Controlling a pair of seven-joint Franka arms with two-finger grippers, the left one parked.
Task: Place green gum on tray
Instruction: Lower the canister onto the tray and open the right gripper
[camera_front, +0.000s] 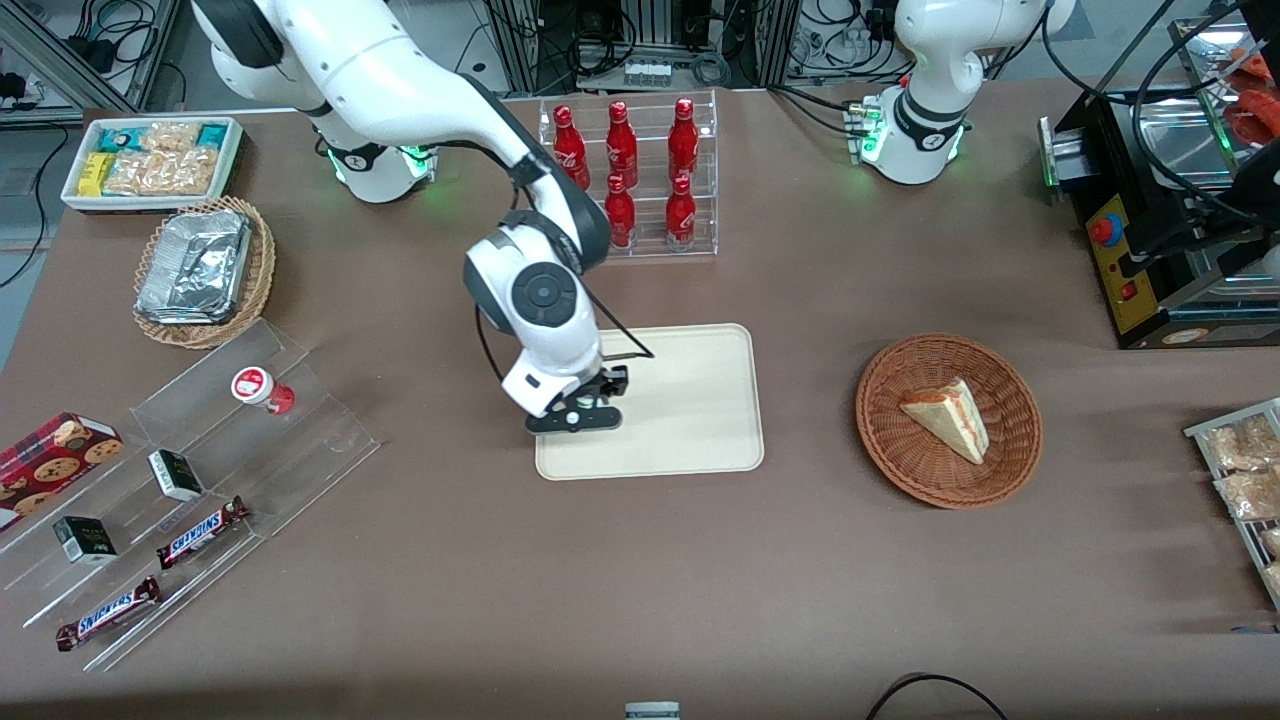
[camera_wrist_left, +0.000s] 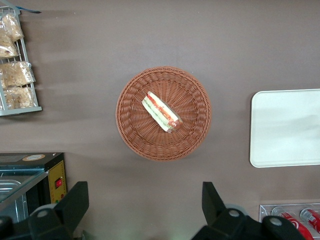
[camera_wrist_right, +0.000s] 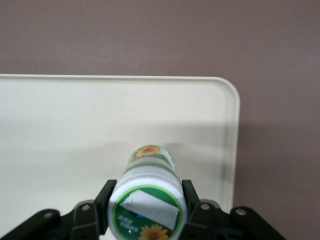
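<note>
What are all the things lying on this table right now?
green gum: one, white lid with green label, held over the tray
tray: one, cream, mid-table
red gum bottle: one, on the clear stepped stand
Snickers bars: two, on that stand
small dark boxes: two, same stand
cookie box: one, red
cola bottles: five, red, in a clear rack
wicker basket: one, brown, holding a sandwich
foil tray: one, silver, in a second basket
gripper: right arm's, shut on the gum
</note>
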